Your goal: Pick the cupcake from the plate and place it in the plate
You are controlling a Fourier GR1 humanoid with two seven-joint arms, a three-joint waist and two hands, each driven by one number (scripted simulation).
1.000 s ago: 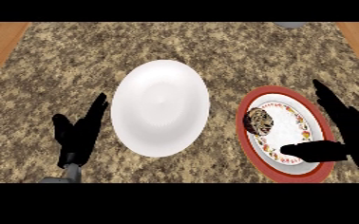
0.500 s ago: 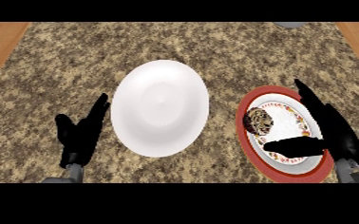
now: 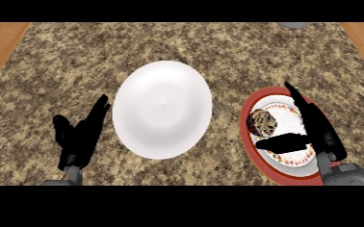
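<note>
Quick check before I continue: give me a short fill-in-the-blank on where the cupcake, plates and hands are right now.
1. The cupcake sits on the ____-rimmed plate.
2. The plain white plate holds ____.
3. The hand over the rimmed plate is the robot's ____ hand.
4. The left hand shows at the white plate's ____ side.

Missing words: red; nothing; right; left

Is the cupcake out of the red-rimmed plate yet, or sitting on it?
On it. The cupcake sits on the red-rimmed plate; the right hand is open beside it, thumb just below, not closed round it.
</note>
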